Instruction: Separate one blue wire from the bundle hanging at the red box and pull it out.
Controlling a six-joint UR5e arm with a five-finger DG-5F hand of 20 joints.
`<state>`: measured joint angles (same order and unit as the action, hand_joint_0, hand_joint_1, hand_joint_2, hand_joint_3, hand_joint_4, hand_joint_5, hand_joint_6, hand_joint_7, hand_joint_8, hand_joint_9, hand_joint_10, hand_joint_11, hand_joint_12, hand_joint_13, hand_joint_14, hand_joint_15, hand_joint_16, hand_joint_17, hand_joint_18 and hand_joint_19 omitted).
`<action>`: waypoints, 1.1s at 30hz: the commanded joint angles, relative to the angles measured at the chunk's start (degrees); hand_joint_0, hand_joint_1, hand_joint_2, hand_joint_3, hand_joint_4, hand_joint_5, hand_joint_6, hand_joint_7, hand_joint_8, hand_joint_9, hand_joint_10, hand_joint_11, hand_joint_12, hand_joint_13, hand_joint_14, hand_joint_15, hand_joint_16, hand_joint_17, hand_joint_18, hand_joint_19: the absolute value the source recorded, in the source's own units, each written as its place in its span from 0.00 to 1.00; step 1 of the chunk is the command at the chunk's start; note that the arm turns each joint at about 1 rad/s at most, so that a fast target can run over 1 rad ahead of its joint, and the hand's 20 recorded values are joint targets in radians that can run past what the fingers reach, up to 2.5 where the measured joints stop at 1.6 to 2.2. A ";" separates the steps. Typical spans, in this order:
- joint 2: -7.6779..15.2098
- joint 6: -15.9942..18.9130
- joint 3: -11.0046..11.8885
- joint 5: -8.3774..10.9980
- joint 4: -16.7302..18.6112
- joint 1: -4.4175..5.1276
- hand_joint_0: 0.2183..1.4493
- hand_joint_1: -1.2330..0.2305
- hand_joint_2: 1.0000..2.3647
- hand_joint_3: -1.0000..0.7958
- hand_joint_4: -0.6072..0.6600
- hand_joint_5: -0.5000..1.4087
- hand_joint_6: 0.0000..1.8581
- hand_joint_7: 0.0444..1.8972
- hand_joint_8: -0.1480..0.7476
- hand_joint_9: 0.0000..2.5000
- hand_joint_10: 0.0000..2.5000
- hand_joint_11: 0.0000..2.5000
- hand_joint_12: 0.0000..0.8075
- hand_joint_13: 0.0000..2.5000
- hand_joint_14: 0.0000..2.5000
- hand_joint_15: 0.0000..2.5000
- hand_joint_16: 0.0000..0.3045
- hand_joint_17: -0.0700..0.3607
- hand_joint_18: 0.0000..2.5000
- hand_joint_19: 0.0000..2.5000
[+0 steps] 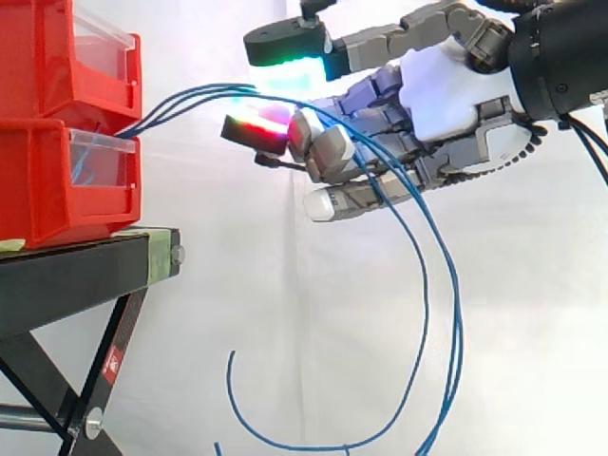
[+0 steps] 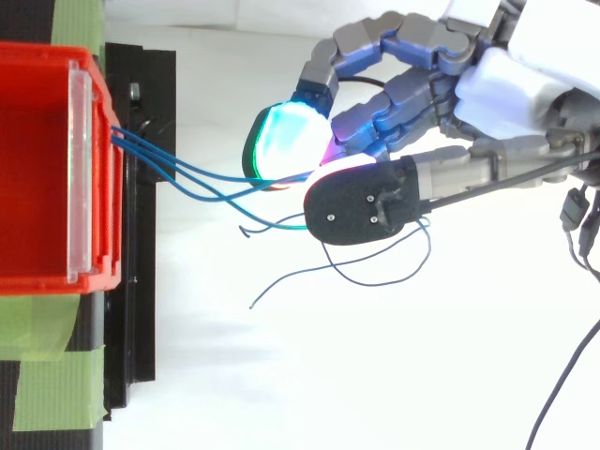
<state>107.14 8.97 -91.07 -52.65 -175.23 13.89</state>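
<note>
You have a black stand [image 1: 66, 275] on crossed legs carrying two red bins stacked near its edge, the lower bin [image 1: 52, 180] sitting directly on the top and the upper bin [image 1: 47, 57] resting on that one, with strips of green tape [image 2: 52, 375] stuck to the stand's surface beside them.

Room free rt of red bins [image 1: 57, 180]; blue wires [image 1: 180, 99] cross it; stand [image 1: 76, 271] below.
</note>
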 commanded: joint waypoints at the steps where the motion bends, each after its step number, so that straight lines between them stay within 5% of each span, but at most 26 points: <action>1: 0.00 0.00 0.02 0.00 -0.02 0.00 0.32 0.32 0.12 0.52 0.61 0.16 0.50 0.43 0.57 0.42 0.01 0.57 0.56 0.46 0.01 0.60 0.20 0.47 0.32 0.19; 8: 0.00 0.00 0.02 0.00 0.07 0.00 0.23 0.47 0.42 0.46 0.62 0.16 0.51 0.41 0.61 0.43 0.03 0.55 0.61 0.46 0.06 0.56 0.21 0.50 0.34 0.19; 28: 0.00 0.00 -0.07 0.00 0.15 0.00 0.22 0.56 0.48 0.46 0.61 0.16 0.50 0.42 0.62 0.45 0.00 0.55 0.62 0.46 0.06 0.55 0.22 0.51 0.34 0.19; 33: 0.00 0.00 0.02 0.00 0.15 0.00 0.19 0.67 0.65 0.43 0.58 0.17 0.49 0.45 0.62 0.48 0.00 0.54 0.66 0.49 0.04 0.56 0.22 0.52 0.35 0.18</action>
<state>107.14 8.97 -91.06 -52.65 -175.08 13.89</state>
